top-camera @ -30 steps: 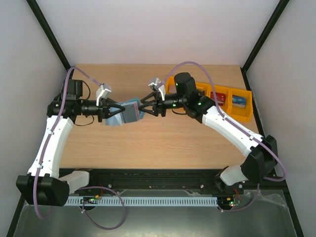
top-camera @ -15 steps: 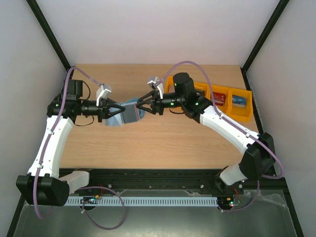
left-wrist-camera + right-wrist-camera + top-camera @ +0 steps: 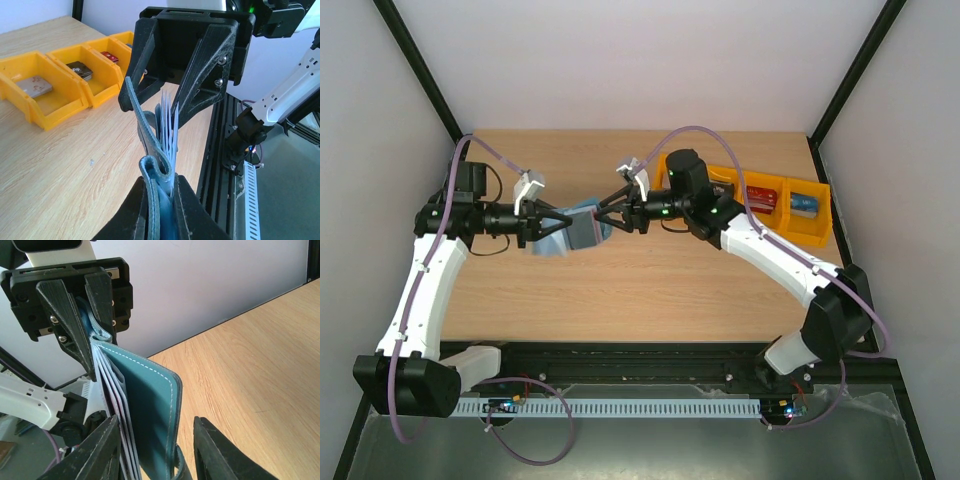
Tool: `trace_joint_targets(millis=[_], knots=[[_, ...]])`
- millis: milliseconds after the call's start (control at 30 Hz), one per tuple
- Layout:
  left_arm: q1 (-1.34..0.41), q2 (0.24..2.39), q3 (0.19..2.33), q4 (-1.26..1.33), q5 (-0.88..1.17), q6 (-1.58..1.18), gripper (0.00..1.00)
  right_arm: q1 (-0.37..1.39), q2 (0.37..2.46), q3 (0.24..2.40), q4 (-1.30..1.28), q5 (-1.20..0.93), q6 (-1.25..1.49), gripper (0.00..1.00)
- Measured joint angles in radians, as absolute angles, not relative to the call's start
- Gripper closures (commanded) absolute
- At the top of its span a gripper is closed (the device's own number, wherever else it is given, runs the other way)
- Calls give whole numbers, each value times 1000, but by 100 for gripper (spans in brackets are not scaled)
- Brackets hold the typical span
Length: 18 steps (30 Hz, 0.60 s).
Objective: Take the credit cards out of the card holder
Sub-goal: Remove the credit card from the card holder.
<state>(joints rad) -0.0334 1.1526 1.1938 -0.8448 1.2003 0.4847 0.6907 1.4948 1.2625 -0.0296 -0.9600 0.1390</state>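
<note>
Card holder held up between both arms, above the bench.
The left gripper pinches its folded end; the right gripper stands spread, one finger on either side of its fanned pockets.

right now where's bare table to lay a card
Bare wood: the wide table stretch between the held card holder and the near edge; the far strip left of the orange bins. Crowded: the centre, where left gripper and right gripper meet.
</note>
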Motion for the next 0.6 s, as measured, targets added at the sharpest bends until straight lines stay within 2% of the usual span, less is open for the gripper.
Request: trace_joint_targets(millis=[300, 433, 500, 600], knots=[[-28, 1153, 1194, -862, 1198, 507, 98, 713, 1530, 1262, 3, -962, 152, 48], [-28, 1153, 1195, -891, 1207, 541, 98, 723, 1544, 1262, 17, -983, 158, 47], [-28, 1153, 1198, -911, 1213, 559, 98, 730, 1553, 1263, 25, -1001, 158, 52], [-28, 1154, 1200, -928, 1217, 574, 98, 741, 1570, 1266, 29, -1041, 158, 80]])
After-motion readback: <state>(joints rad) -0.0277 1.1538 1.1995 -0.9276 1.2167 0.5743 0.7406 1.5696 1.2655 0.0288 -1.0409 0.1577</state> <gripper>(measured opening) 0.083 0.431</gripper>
